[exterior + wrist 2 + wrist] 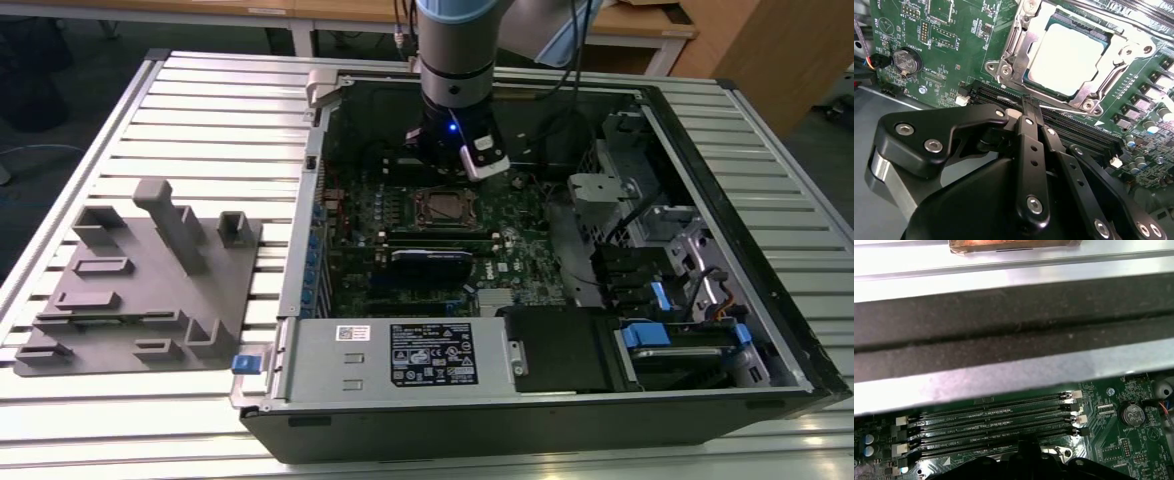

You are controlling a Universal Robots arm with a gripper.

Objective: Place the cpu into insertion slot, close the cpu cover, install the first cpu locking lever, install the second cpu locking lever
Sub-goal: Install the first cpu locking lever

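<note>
cpu [1066,55] beneath lowered cpu cover [1017,50]

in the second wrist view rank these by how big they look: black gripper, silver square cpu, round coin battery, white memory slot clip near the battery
1. black gripper, largest, but it is nearest the camera, so partly nearness
2. dull silver square cpu
3. round silver coin battery
4. small white memory slot clip

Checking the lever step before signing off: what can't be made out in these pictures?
- Whether the gripper touches the lever: second wrist view, the jaws' own tips hide it.
- The cover, far side: same view, cut off by the edge.
- The cpu, exterior view: too small to tell if seated.
</note>
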